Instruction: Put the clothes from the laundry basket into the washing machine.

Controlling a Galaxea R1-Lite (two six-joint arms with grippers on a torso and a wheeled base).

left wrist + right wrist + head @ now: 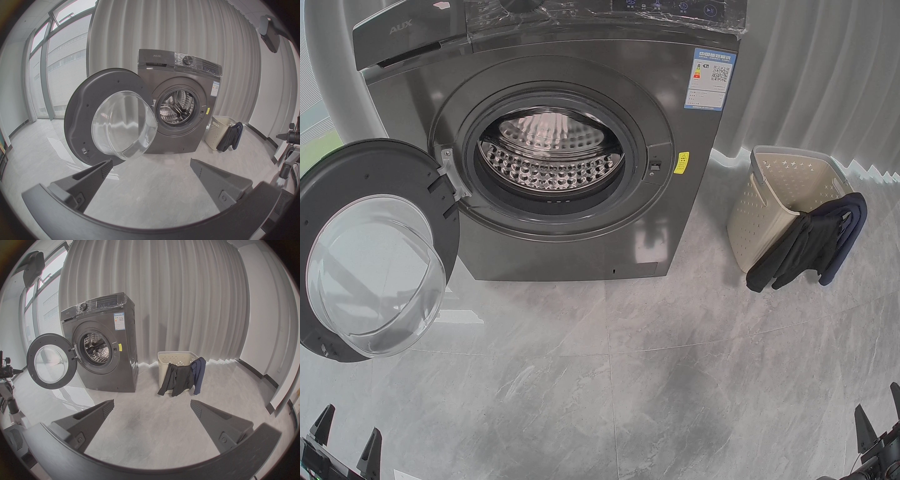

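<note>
Both jaws wide, empty | clothes hang lengthwise down basket rim | washing machine open

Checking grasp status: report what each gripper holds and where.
Nothing held: left gripper and right gripper are open and empty; clothes hang over the laundry basket rim.

Head view steeply down on washing machine; low wrist views level, sharing it and laundry basket.

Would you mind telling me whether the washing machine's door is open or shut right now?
Open. The door is swung wide on its hinge, and the steel drum shows through the round opening.
</note>
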